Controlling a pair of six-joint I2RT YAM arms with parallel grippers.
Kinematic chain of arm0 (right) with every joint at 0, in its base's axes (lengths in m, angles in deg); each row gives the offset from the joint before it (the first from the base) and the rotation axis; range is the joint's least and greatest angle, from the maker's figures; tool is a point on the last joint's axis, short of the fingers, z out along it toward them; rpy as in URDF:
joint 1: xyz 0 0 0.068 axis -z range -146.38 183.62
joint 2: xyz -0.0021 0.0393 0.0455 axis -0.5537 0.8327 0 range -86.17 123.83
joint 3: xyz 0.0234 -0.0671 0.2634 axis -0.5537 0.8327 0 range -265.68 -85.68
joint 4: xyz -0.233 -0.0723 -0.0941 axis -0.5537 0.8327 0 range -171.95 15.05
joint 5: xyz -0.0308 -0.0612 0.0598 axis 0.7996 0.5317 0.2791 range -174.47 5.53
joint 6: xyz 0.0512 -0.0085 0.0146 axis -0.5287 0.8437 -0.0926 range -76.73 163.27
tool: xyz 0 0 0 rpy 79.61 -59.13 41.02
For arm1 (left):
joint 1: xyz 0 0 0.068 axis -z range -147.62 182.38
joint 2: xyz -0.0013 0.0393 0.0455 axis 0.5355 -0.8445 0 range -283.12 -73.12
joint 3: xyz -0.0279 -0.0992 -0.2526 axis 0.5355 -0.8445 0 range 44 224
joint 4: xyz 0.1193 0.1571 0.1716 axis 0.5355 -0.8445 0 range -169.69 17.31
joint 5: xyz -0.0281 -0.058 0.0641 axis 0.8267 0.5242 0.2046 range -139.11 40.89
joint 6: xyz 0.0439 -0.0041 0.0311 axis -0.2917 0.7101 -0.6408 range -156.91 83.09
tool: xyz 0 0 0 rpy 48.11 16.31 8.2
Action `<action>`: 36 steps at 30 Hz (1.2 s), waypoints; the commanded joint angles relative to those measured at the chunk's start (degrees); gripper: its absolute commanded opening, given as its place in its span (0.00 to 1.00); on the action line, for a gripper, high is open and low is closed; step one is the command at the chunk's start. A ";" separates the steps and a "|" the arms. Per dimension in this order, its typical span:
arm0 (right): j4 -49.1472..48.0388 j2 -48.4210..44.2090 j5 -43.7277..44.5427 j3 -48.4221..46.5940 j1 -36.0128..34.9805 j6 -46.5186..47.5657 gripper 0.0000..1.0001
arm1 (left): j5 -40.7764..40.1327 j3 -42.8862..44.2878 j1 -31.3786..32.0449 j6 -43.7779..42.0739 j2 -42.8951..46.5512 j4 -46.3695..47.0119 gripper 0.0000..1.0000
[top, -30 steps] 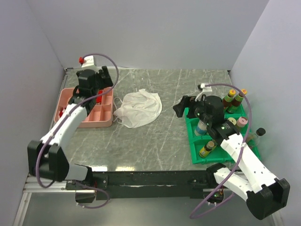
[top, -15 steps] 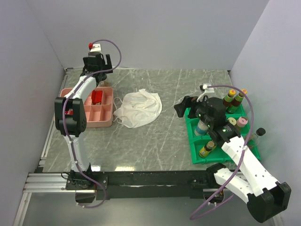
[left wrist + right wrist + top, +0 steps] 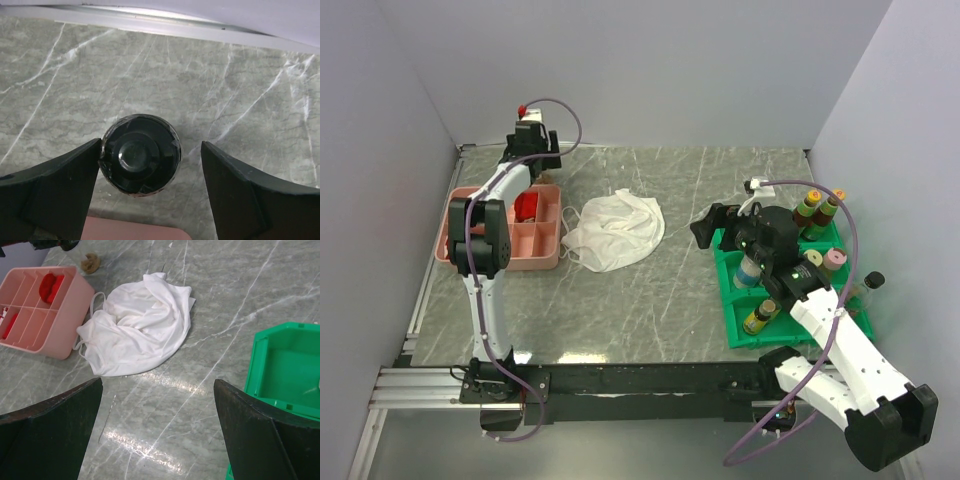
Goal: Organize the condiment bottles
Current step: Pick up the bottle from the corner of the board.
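Black-capped bottle (image 3: pixel 141 154) upright on marble table (image 3: pixel 240 100), just behind pink tray (image 3: pixel 135 232). Sits between left gripper (image 3: pixel 151 150) fingers, spread wide: cap against one finger, gap to the other. Right gripper (image 3: pixel 158 381) also spread, holding nothing.

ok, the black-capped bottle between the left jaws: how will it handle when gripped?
The bottle looks rigid and round, so it may twist or slip between flat jaws. Standing upright on the smooth table, it would likely slide or tip if one side touches first; the jaws sit off-centre.
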 commanded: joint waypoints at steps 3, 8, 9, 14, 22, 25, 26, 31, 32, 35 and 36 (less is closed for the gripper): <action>-0.77 -0.42 0.62 -1.11 -0.35 0.29 1.00 | 2.65 4.13 -0.01 -1.06 -0.48 -0.33 0.74; -0.68 -0.95 0.79 -1.02 -0.35 0.46 1.00 | 4.06 4.48 0.08 -1.15 0.05 -0.51 0.58; -0.50 -0.86 0.79 -1.02 -0.26 0.46 1.00 | 4.06 4.83 0.08 -1.24 0.14 -0.68 0.57; -0.50 -1.56 1.14 -1.02 -0.26 0.64 1.00 | 2.74 5.36 0.08 -1.68 -1.18 -1.56 0.75; -0.50 -1.74 0.79 -0.93 -0.26 0.64 1.00 | 3.27 5.45 0.17 -1.85 -2.94 -2.27 0.60; -0.50 -2.00 1.06 -0.93 -0.26 0.64 1.00 | 3.71 6.24 0.17 -1.59 -1.72 -2.79 0.40; -0.59 -2.00 1.14 -0.85 -0.26 0.64 1.00 | 3.88 6.41 0.34 -1.50 -1.19 -2.62 0.35; -0.50 -1.92 1.41 -0.93 -0.35 0.73 1.00 | 5.90 9.39 2.10 -1.94 3.55 -3.58 0.09; -0.59 -1.92 1.50 -0.85 -0.26 0.64 1.00 | 6.60 10.97 3.23 -2.12 4.26 -4.11 0.06; -0.85 -1.92 1.59 -0.58 -0.26 0.20 1.00 | 6.87 12.65 6.22 -2.91 7.16 -5.69 0.01; -1.12 -1.83 1.59 -0.41 -0.26 0.03 1.00 | 6.96 12.65 6.93 -2.91 8.21 -6.39 0.01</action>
